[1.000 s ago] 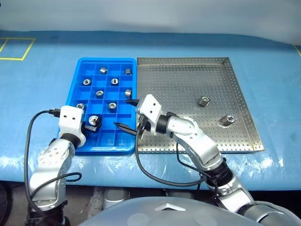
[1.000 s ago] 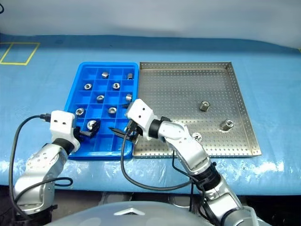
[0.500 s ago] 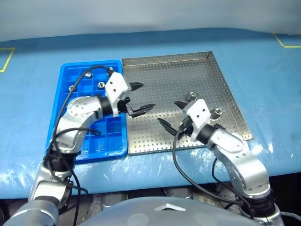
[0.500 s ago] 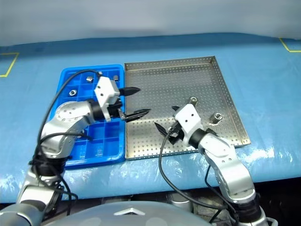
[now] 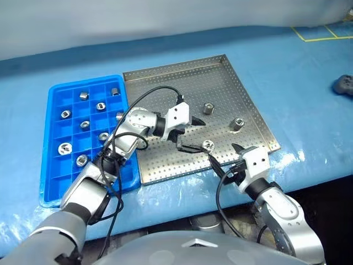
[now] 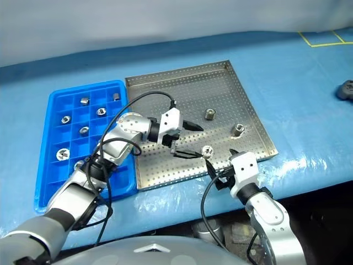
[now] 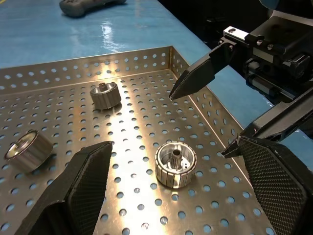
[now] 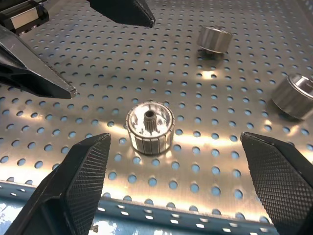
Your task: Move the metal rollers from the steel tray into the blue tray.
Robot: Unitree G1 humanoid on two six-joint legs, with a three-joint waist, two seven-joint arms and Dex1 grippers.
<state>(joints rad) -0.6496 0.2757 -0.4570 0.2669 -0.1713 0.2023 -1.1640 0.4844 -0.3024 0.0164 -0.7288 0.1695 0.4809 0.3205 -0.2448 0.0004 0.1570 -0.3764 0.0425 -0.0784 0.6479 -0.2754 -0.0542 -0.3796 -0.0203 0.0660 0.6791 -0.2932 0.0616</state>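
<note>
Three ribbed hollow metal rollers (image 5: 208, 145) | perforated steel tray (image 5: 165, 88) | both hands wide: left hand (image 5: 190, 135), right hand (image 5: 225, 157)

The desk (image 5: 287, 72) is covered in glossy blue sheeting, marked near its far right corner with thin yellow lines (image 5: 322, 32). Directly on it lie the blue tray (image 5: 51, 165) and, just beside it on its right, the steel tray (image 5: 242, 96), their long edges apparently touching. Well apart, at the right edge, lies a small dark object (image 5: 344, 85), perhaps a controller.
</note>
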